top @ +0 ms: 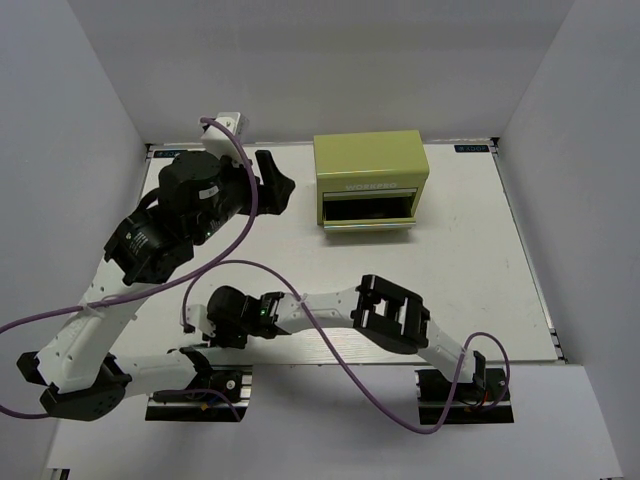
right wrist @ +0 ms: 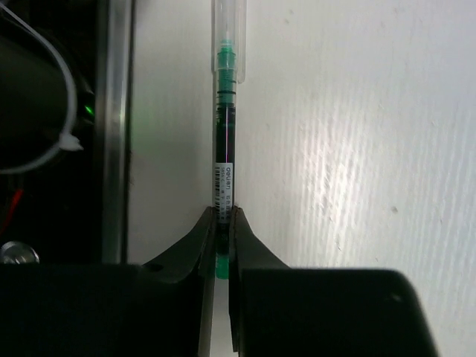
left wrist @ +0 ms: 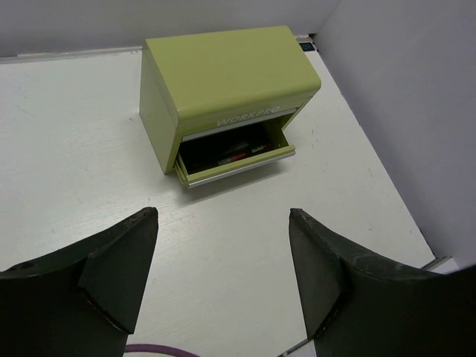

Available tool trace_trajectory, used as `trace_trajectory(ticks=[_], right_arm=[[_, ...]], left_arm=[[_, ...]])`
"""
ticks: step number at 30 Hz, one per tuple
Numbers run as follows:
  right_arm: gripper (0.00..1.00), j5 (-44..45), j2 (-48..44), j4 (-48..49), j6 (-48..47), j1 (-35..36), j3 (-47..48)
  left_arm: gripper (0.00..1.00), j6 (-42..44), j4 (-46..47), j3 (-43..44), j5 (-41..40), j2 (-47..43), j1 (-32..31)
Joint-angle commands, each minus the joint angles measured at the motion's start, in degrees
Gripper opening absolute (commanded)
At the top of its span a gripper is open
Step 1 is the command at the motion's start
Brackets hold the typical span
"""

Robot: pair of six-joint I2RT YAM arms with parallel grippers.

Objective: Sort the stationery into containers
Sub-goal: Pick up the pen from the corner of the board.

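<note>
The right gripper (right wrist: 222,216) has its two black, wedge-shaped fingers (right wrist: 195,242) pinched almost together on a thin pen (right wrist: 224,149), gripping the barrel just below its white label. The pen is a slim round stick with a dark barrel, a green tip section and a clear plastic cap over the point. It lies along the white table (right wrist: 357,149), whose surface shows a fine ribbed grain, just beside a brushed metal rail (right wrist: 115,134). The label carries a barcode and small print too fine to read. The overhead view places this grip at the near left of the table, close to the arm bases. The left gripper (left wrist: 223,216) is held high with its matt black, broad fingers (left wrist: 123,260) spread wide and nothing between them. Beyond it, at the far middle of the table, stands the olive-green cabinet (left wrist: 223,71), a smooth painted metal box with rounded top edges and WORKPRO embossed across its front. Its lower drawer (left wrist: 238,172) is pulled out, a shallow tray with a pale metal lip, and holds a few dark sticks (left wrist: 238,155), one with red on it
</note>
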Motion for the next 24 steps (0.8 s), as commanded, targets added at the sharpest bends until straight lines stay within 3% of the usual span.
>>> trace_trajectory(ticks=[1, 4, 12, 24], right_arm=[[0.05, 0.59, -0.15, -7.58, -0.67, -3.78, -5.08], [0.0, 0.06, -2.78, -7.67, -1.02, -6.76, -8.67], [0.0, -8.11, -15.88, -8.64, -7.25, -12.48, -18.7], [0.0, -3.99, -45.03, -9.51, -16.93, -19.69, -38.38]], left_arm=[[0.81, -0.22, 0.68, -0.95, 0.79, -0.97, 0.15], [0.81, -0.83, 0.68, -2.53, 0.79, -1.59, 0.15], [0.81, -4.69, 8.76, -15.17, 5.0, -7.65, 0.15], [0.82, -6.28, 19.84, -20.29, 1.41, -8.27, 0.15]])
